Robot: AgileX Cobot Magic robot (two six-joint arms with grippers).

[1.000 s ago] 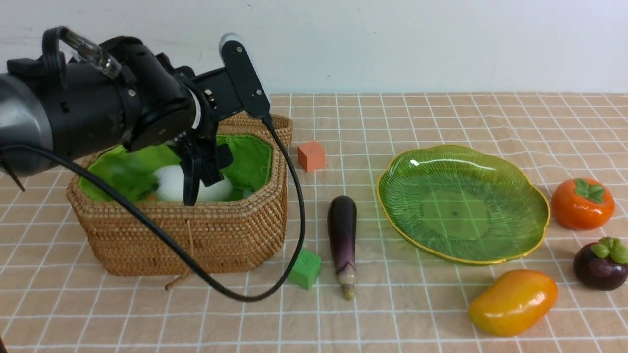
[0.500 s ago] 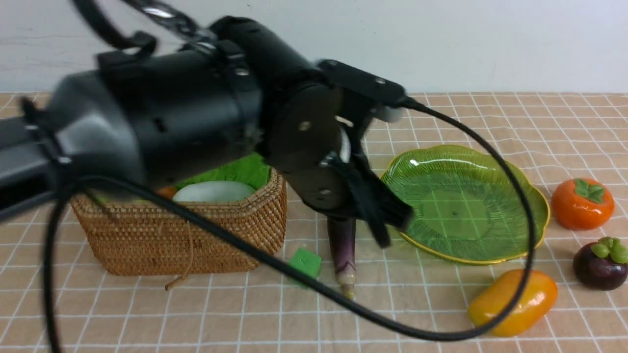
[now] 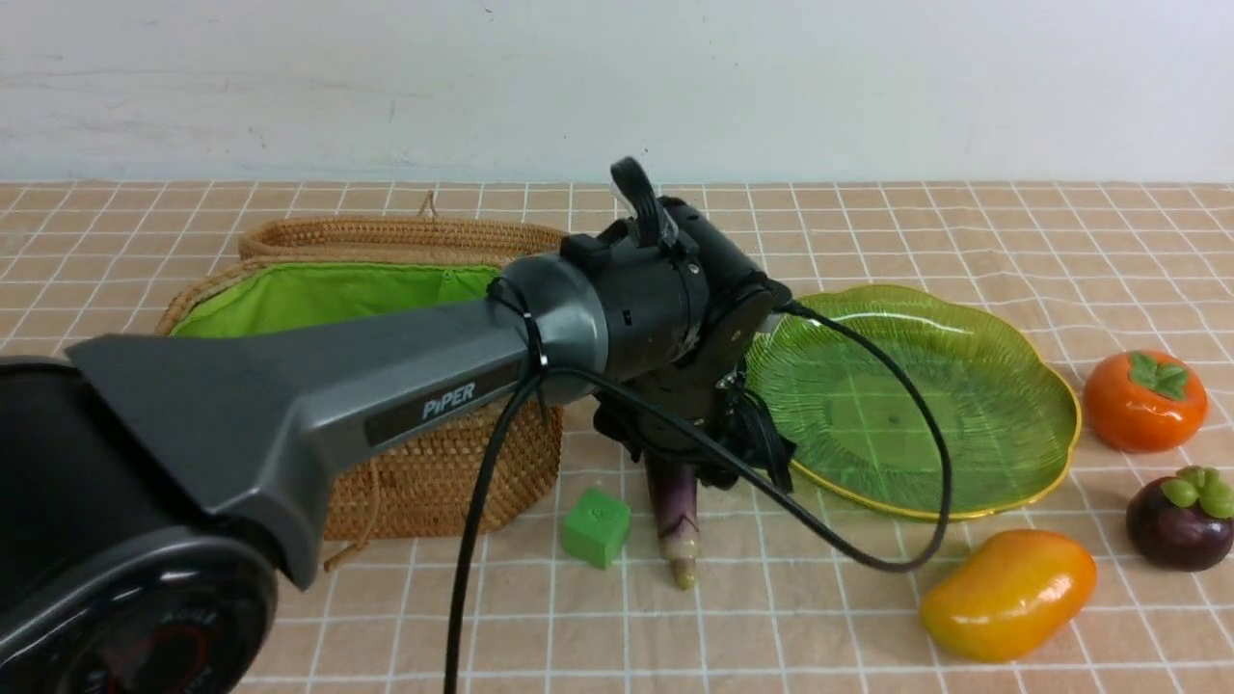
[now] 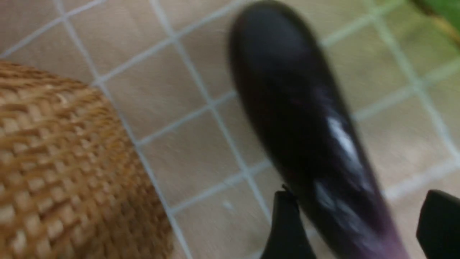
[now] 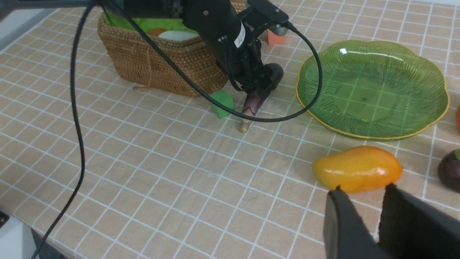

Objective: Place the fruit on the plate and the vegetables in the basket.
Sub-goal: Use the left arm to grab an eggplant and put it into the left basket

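Observation:
My left gripper point(image 3: 735, 453) is open and low over the dark purple eggplant point(image 3: 676, 509), which lies on the cloth between the wicker basket point(image 3: 434, 482) and the green glass plate point(image 3: 916, 395). In the left wrist view the fingers point(image 4: 287, 223) stand either side of the eggplant point(image 4: 298, 118). The white radish point(image 5: 178, 35) and something orange point(image 5: 156, 31) lie in the basket. The mangosteen point(image 3: 1181, 516) and persimmon point(image 3: 1145, 400) sit right of the plate, the mango in front of it. My right gripper point(image 5: 363, 190) is part open and empty, just short of the mango point(image 5: 357, 169).
A small green cube point(image 3: 598, 527) lies close beside the eggplant's stem end. A small orange cube point(image 5: 275, 37) sits behind the arm, by the basket. The left arm's black cable point(image 3: 868, 549) loops down in front of the plate. The basket lid point(image 3: 405, 236) lies open behind it.
My left arm has swung from above the basket to the right and come down over the eggplant. The radish stays in the basket.

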